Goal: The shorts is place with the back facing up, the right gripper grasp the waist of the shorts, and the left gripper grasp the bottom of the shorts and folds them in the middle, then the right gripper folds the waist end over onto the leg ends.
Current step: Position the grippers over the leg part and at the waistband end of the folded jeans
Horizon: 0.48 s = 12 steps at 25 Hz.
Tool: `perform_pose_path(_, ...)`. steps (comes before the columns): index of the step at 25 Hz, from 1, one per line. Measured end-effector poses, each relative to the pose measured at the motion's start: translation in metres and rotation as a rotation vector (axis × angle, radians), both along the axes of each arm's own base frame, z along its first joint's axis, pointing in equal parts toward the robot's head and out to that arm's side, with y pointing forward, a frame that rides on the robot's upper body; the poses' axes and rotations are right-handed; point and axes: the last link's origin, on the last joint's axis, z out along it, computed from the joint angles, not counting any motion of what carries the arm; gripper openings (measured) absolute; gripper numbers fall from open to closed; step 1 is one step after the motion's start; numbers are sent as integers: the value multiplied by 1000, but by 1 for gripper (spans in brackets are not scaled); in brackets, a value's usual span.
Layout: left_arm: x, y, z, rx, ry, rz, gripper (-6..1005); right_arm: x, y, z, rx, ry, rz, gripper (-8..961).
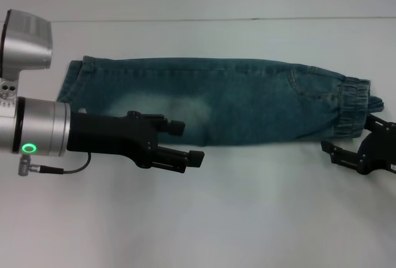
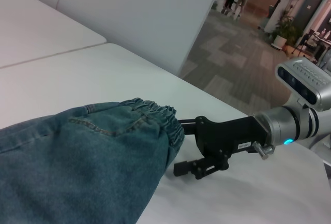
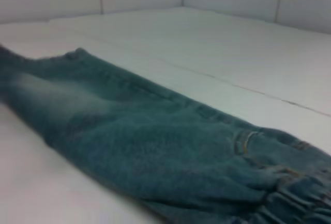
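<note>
Here, shorts [image 1: 216, 104] lie halved lengthwise on worktop [image 1: 247, 218] | left gripper [image 1: 185, 141] fingers open, empty | right gripper [image 1: 346, 150] fingers open beside waist [image 1: 352, 107] | next: grip waist, fold onto leg ends [image 1: 74, 85].

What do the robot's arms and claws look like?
Both are black two-fingered metal claws. The left gripper sits on a round silver arm with a glowing green ring and a thin dark cable. The right gripper carries a small white label, on a silver arm with a small blue-green light.
</note>
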Motion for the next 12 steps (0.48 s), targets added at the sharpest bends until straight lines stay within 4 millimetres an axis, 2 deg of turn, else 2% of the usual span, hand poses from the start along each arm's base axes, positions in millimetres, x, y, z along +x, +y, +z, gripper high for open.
perform_pose_path(7,-1,-2,1,22,-36,-1,921,2,-5,-4,-11,-42,38,740)
perform_pose_path(12,-1,-2,2,32,-52,-1,921,3,-7,-1,-8,-39,48,503)
